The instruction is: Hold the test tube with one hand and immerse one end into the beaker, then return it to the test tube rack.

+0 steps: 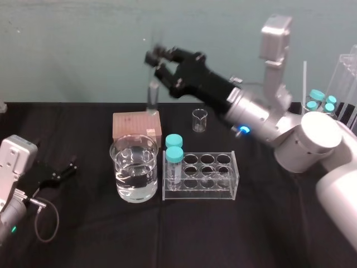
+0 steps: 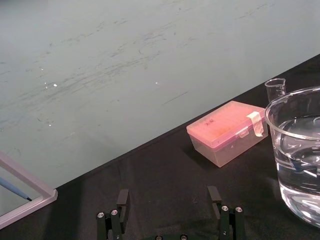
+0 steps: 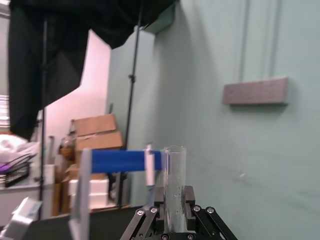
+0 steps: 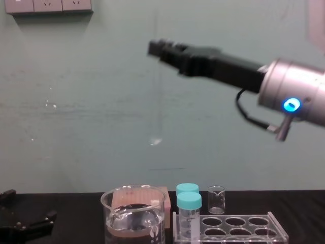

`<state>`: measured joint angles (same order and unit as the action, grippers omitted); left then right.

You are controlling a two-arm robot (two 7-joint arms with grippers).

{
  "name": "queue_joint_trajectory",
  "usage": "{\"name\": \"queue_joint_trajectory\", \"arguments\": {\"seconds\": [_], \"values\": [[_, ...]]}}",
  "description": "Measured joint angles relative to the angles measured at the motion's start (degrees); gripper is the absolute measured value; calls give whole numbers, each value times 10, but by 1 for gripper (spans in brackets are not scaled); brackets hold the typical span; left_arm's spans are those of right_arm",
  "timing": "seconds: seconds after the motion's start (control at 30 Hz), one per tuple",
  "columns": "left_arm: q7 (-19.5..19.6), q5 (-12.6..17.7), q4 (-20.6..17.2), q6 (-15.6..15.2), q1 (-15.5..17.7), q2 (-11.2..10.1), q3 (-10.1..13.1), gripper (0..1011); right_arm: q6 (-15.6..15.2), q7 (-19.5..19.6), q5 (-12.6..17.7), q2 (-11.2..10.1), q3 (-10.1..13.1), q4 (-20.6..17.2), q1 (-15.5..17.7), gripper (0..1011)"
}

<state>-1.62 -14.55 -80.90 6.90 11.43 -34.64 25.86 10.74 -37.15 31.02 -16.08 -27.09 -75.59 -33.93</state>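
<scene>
My right gripper (image 1: 157, 65) is raised high over the table, behind and above the beaker (image 1: 125, 163), and is shut on the test tube (image 1: 152, 96). The clear tube hangs upright from the fingers, its rounded end (image 4: 156, 141) well above the beaker's rim (image 4: 133, 192). In the right wrist view the test tube (image 3: 174, 192) stands clamped between the black fingers. The beaker holds clear liquid and stands just left of the test tube rack (image 1: 201, 193), a low clear acrylic block with oval holes. My left gripper (image 1: 62, 170) rests open at the table's left edge.
Two turquoise-capped vials (image 1: 174, 154) stand in the rack's left end. A pink box (image 1: 136, 125) lies behind the beaker, with a tiny clear beaker (image 1: 199, 120) to its right. More capped vials (image 1: 319, 99) and glassware stand at the far right.
</scene>
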Motion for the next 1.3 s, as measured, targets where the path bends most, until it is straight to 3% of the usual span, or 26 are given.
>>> {"name": "queue_joint_trajectory", "arguments": {"seconds": [0.27,0.5,0.87,1.3], "values": [[0,0,0,0,0,0,0,1000,4,52,-11,-40,43,-45,26,224],[0,0,0,0,0,0,0,1000,-9,107,-30,-73,86,-92,87,224],[0,0,0,0,0,0,0,1000,-43,144,-44,-82,114,-106,153,224],[0,0,0,0,0,0,0,1000,-67,146,-54,-69,120,-84,170,224]]}}
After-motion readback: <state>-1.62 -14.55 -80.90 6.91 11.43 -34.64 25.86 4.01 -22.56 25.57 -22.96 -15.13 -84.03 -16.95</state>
